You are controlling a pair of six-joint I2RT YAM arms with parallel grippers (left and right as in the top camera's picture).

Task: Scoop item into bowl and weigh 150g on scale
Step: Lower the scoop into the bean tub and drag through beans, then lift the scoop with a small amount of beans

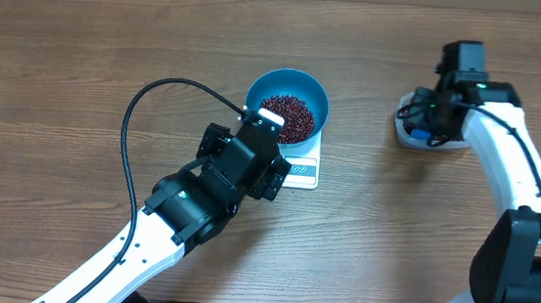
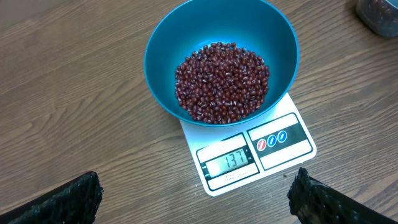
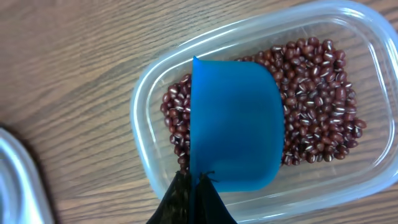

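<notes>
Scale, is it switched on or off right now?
On. The scale shows digits reading 137 on its display, with the blue bowl of beans on it.

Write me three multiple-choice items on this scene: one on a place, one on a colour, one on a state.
1. Where does the bowl stand?
A) on a plate
B) on the scale
C) on bare table

2. What colour is the scoop at the tub?
A) white
B) red
C) blue

3. How is the left gripper?
A) open, empty
B) shut on the bowl
C) shut on the scoop

Answers:
1. B, the bowl sits on the scale's platform.
2. C, the scoop is bright blue.
3. A, its fingers stand wide apart, gripping nothing.
</notes>
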